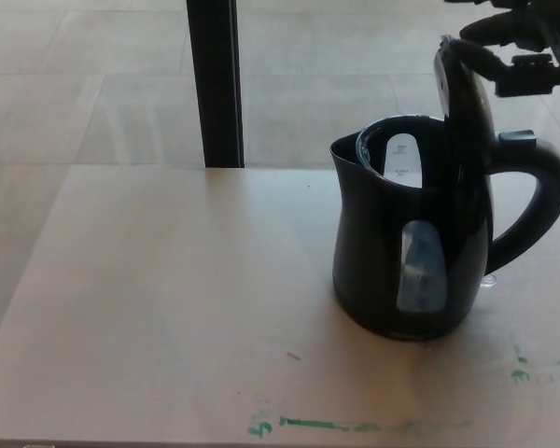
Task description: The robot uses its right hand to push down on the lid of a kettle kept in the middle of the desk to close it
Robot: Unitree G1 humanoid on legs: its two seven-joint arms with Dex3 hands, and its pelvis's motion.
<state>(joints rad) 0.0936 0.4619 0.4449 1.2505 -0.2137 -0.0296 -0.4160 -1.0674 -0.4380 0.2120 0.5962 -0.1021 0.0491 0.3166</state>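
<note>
While the lid [462, 103] stood upright on the kettle [420, 243], right hand [515, 45] hovered at its top, fingers [490, 28] spread and empty, placed to push

black kettle [406, 271] on pale desk [168, 308]
</note>
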